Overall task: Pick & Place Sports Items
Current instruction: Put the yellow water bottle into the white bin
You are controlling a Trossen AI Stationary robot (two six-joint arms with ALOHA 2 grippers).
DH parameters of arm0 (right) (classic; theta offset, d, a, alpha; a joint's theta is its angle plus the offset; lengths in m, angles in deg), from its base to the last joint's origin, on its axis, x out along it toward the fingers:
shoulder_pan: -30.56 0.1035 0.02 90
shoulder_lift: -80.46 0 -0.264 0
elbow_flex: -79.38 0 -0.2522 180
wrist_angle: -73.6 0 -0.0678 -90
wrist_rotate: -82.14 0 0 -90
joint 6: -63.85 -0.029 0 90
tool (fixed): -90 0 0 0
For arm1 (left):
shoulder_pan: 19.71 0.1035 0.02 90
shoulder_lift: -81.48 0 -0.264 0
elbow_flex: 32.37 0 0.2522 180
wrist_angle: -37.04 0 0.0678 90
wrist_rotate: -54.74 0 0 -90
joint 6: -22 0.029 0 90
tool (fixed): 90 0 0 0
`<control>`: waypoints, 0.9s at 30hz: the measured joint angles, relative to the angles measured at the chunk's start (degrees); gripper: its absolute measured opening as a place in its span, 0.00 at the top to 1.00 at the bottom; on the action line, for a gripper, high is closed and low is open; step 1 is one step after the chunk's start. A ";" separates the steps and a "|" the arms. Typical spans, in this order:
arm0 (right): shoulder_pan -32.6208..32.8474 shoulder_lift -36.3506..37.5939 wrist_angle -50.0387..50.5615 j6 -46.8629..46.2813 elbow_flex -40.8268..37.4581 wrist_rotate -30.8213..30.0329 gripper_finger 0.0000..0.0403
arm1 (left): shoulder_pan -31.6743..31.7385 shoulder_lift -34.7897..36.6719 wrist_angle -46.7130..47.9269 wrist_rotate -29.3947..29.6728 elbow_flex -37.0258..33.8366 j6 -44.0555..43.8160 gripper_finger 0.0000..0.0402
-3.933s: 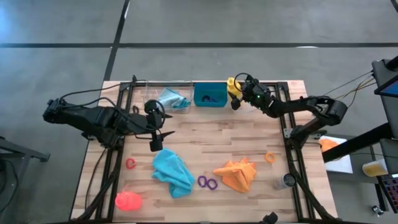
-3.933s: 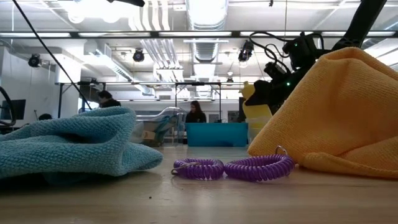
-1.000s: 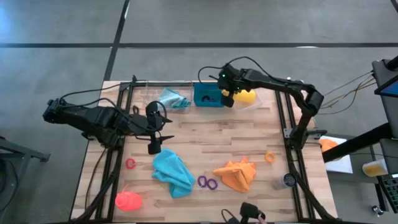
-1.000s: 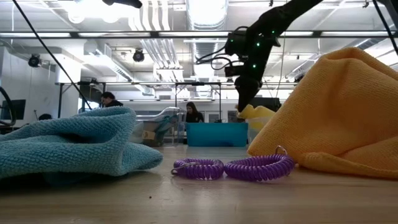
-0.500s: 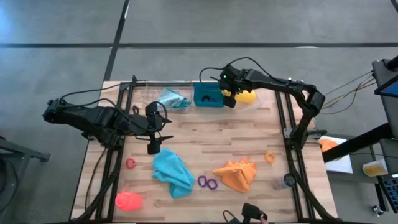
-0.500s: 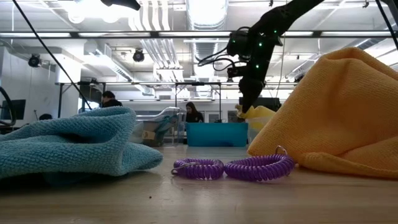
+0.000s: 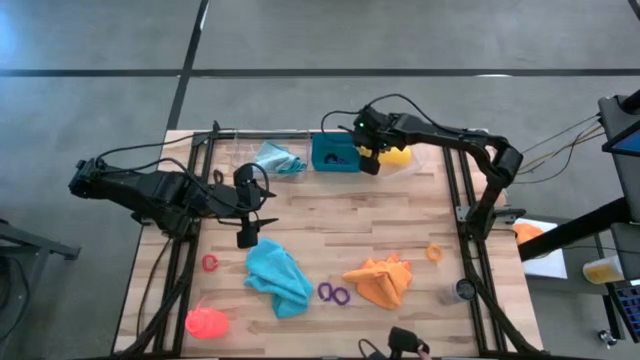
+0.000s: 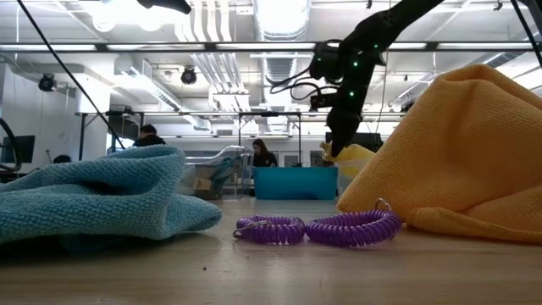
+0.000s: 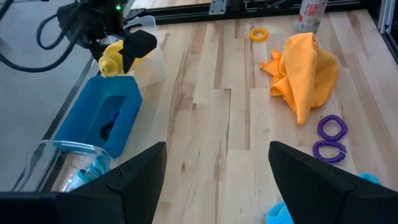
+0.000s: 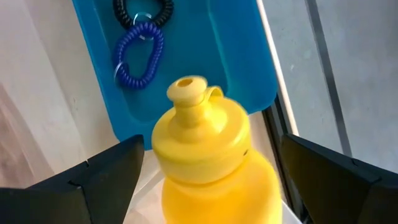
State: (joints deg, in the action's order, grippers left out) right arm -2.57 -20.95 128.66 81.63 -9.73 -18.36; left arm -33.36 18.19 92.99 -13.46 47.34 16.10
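Observation:
A yellow bottle (image 7: 396, 154) lies on its side in a clear tray (image 9: 153, 61) at the table's far edge, its cap (image 10: 198, 127) toward the teal bin (image 7: 337, 152). My right gripper (image 7: 369, 160) hovers over it, open, with one finger on either side of the cap end and a gap to each. My left gripper (image 7: 247, 234) waits open above the table's left middle. On the table lie a teal cloth (image 7: 278, 278), an orange cloth (image 7: 382, 281), purple rings (image 7: 334, 293), a red ring (image 7: 209, 263), an orange ring (image 7: 433, 252) and a pink-red bottle (image 7: 206, 322).
The bin holds a blue coil ring (image 10: 138, 57) and a black one (image 10: 142, 11). Another clear tray (image 7: 250, 155) left of the bin holds a pale blue cloth (image 7: 279, 158). A can (image 7: 461, 291) stands near the right edge. Bare wood lies mid-table.

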 joint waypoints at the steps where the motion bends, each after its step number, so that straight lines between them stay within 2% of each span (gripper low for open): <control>1: 0.00 0.00 -0.18 0.04 -0.43 0.00 0.08 | 0.00 0.00 0.00 0.00 0.00 -0.09 0.29; 19: 0.00 0.00 -4.72 0.64 -2.17 -0.01 0.08 | 0.01 0.00 -0.05 0.00 -0.02 -0.14 0.29; 23: 0.00 0.00 -4.71 0.66 -2.17 -0.02 0.18 | 0.00 0.00 -0.07 0.00 -0.02 -0.16 0.29; 27: -0.01 0.00 -4.72 0.66 -2.17 0.00 0.36 | 0.00 0.00 -0.07 -0.02 -0.02 -0.29 0.29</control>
State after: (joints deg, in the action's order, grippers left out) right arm -2.57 -20.95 123.94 82.28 -11.90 -18.36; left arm -33.36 18.19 92.93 -13.48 47.32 15.81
